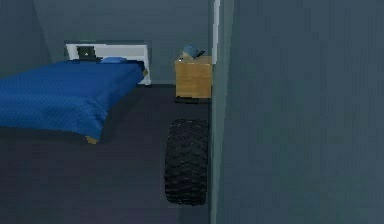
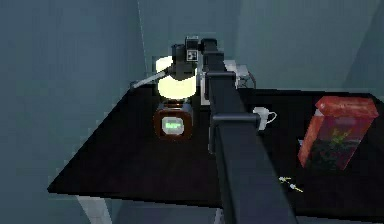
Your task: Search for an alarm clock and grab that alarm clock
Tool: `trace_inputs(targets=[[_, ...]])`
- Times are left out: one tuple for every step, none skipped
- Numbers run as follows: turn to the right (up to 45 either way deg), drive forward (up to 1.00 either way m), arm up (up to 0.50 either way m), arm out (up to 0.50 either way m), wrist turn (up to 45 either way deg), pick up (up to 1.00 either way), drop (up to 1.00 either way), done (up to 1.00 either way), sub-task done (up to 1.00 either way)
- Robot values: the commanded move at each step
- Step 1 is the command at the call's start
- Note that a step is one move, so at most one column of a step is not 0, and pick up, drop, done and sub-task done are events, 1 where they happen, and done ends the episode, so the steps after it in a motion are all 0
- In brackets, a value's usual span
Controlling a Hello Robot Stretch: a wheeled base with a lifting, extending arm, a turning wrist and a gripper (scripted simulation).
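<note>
In the arm side view a small dark reddish alarm clock (image 2: 175, 122) with a green display stands on a black table (image 2: 120, 150), near its far left part. Just above it in the picture is a pale round shape (image 2: 176, 87). The dark arm bar (image 2: 232, 140) rises over the table to the gripper (image 2: 166, 74), whose body sits above that pale shape, with a thin finger (image 2: 150, 78) pointing left. With the clock standing on the table right at the gripper, I cannot tell whether it holds anything.
On the same table are a white mug (image 2: 263, 117), a red box (image 2: 336, 130) and small keys (image 2: 291, 181). The forward view has a blue bed (image 1: 60, 95), a wooden nightstand (image 1: 193, 78), a black tyre (image 1: 187, 160) on the floor and a grey wall (image 1: 300, 110) close on the right.
</note>
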Motion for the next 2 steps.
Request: trace_inputs(targets=[[0.0,0.00,0.00,0.00,45.0,0.00,0.00,0.00,0.00],[0.0,0.00,0.00,0.00,9.0,0.00,0.00,0.00,0.00]])
